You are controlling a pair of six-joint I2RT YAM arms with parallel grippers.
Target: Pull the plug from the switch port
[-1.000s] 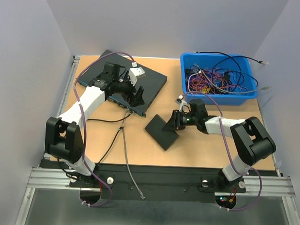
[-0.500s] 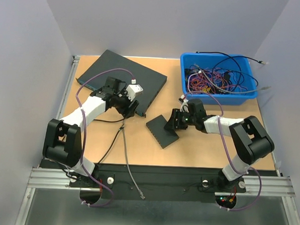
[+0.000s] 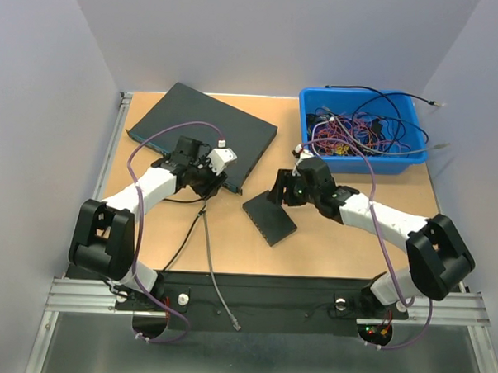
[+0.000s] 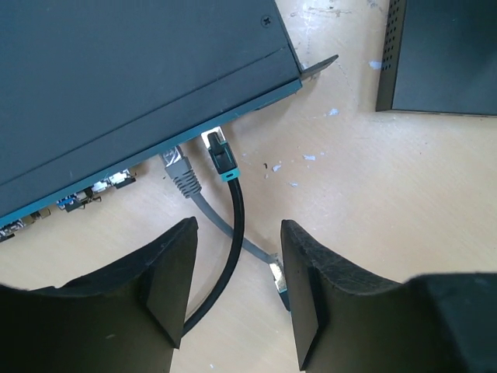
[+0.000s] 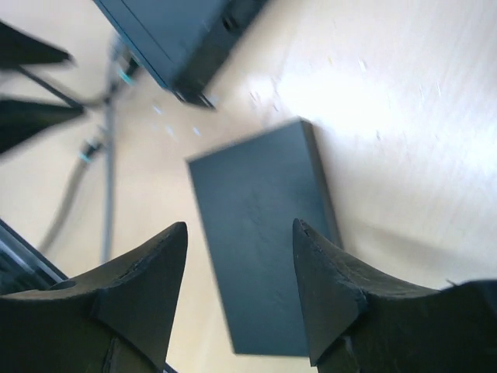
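Left gripper (image 4: 237, 233) hangs with jaws spread apart, near the black plug (image 4: 220, 155) sitting in the switch (image 4: 116, 78).

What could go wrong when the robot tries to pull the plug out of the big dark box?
The gray plug and the black plug sit side by side, so the open left gripper might catch the wrong one. Their cables cross where it would close, so it might pinch a cable instead. Nothing holds the switch, so it may slide; the right gripper hovers over the small box.
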